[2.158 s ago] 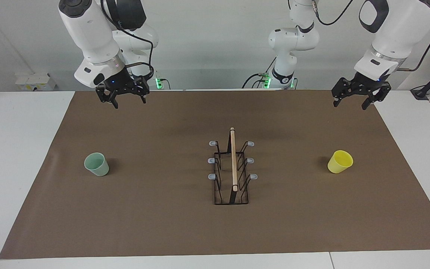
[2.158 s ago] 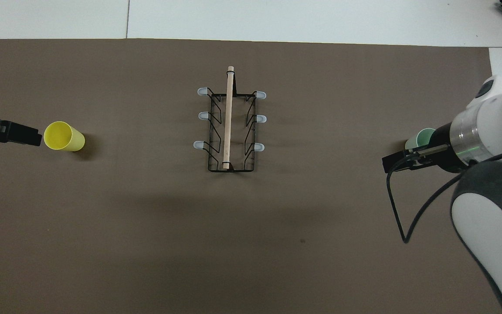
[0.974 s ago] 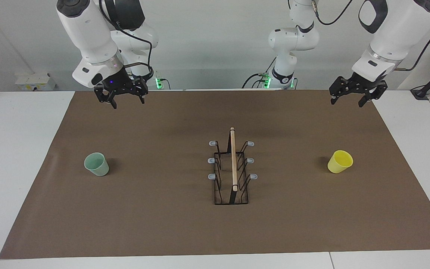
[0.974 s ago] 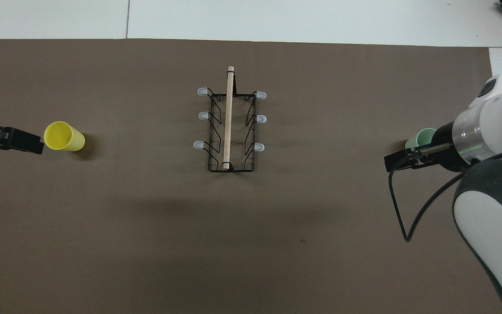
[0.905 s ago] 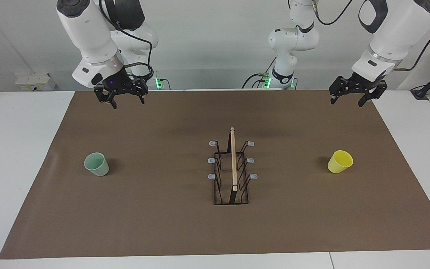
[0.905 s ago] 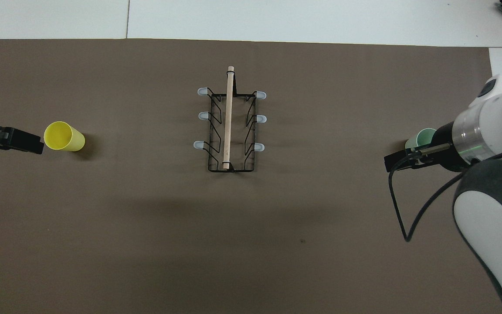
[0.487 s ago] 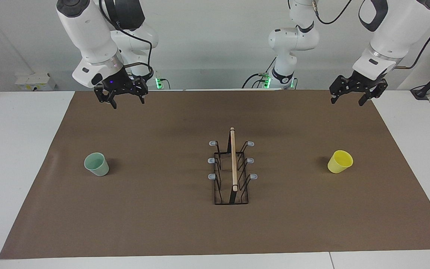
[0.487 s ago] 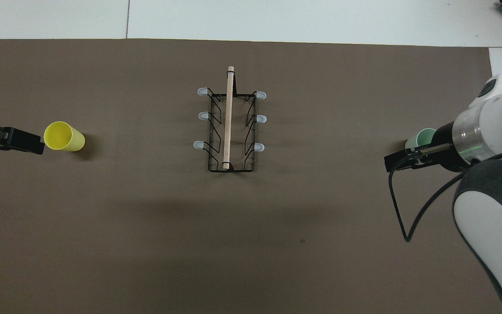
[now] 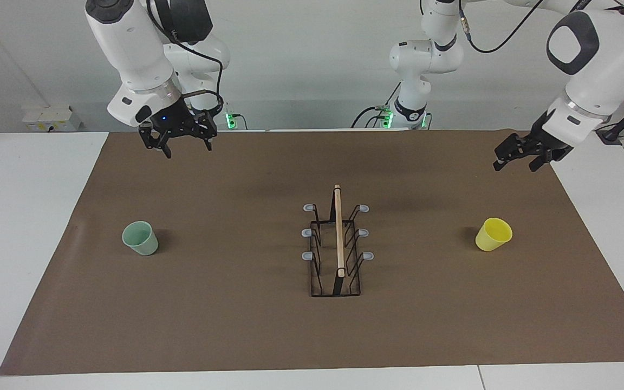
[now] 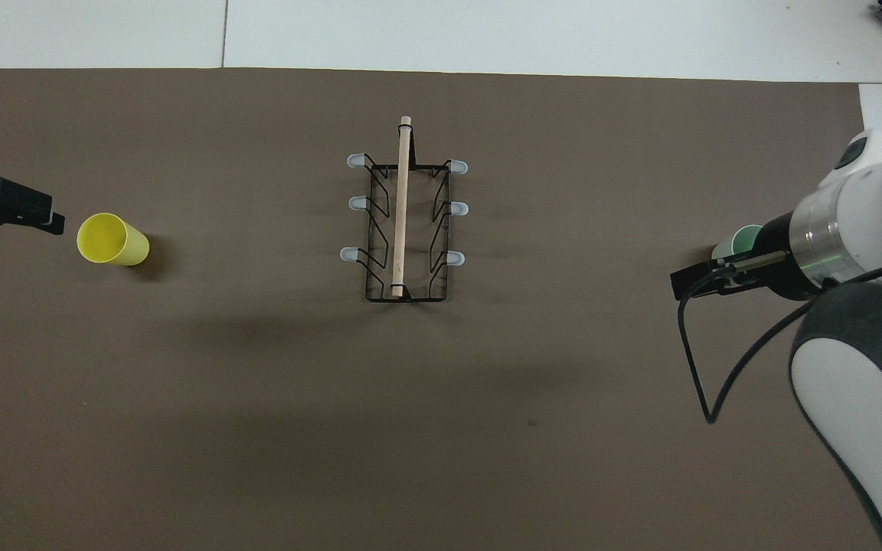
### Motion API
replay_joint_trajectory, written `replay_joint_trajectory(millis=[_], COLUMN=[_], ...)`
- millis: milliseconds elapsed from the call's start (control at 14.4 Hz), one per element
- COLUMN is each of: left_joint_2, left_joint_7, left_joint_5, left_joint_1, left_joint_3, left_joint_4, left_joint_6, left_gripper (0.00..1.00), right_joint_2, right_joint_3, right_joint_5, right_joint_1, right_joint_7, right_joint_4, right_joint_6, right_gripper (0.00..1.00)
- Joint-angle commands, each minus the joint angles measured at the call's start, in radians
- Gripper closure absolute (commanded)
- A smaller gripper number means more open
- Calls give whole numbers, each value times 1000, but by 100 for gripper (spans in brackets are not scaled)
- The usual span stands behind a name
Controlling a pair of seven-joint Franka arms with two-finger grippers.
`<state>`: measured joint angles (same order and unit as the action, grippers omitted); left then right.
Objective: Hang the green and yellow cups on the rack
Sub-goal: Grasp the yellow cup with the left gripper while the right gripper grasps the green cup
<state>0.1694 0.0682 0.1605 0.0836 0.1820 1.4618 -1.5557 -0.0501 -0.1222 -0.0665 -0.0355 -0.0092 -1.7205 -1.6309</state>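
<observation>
Overhead, both tools wide open, empty: left tool (image 9: 514, 162), right tool (image 9: 184, 145).

From overhead, the right arm covers part of the green cup (image 10: 743, 241), leaving much of its opening and side in view. The left hand (image 10: 8, 210) is cut off by the picture's edge, so its fingers seem parted but are hard to read there.

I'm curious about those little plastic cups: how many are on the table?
2. A green cup stands on the brown mat toward the right arm's end; a yellow cup stands toward the left arm's end. The rack between them holds none.
</observation>
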Motion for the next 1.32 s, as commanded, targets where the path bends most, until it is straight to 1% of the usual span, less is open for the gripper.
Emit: replay_joint_trajectory(millis=[0,70,209,348,487,557,696,766,835,974,1044,1183,1253], left_joint_2=[129,160,211,258,343,373,464,501,518,550,555,561,573], left_joint_7=[-91,-140,-217,-319,-428,-477,-522,-545,-571,-651,-691,-738,-790], left_joint_5=[97,137,224,301,352,382,406,419,450,504,517,569,571], left_joint_1=[21,27,27,27,25,18,15,13,-1,-13,-13,-31,-24], left_joint_3=[100,134,198,249,281,290,338,350,364,372,375,379,381], left_joint_4=[-144,-171,-182,-201,-257,-276,-328,-340,-345,-340,-330,-310,-305], left_joint_6=[58,52,52,51,58,57,55,46,31,-19,-56,-73,-102], left_gripper=[0,0,0,0,0,0,0,0,0,0,0,0,0], right_joint_2=[10,10,10,10,6,-2,-29,-43,-48,-51,-48,-54,-56], right_joint_3=[-5,-7,-7,-7,-7,-5,-2,-2,-2,1,1,-2,-2], right_joint_5=[1,-1,-3,-3,-3,-1,7,7,7,20,72,219,270], right_joint_1=[-1,-3,-38,-43,-34,-27,-15,2,17,39,40,31,34], right_joint_7=[20,21,52,71,31,-19,-235,-343,-420,-491,-520,-638,-691], right_joint_4=[12,9,7,7,-19,-36,-104,-141,-154,-157,-153,-159,-163], right_joint_6=[-13,-26,-35,-41,-79,-89,-131,-171,-197,-175,-172,-168,-162], right_gripper=[0,0,0,0,0,0,0,0,0,0,0,0,0])
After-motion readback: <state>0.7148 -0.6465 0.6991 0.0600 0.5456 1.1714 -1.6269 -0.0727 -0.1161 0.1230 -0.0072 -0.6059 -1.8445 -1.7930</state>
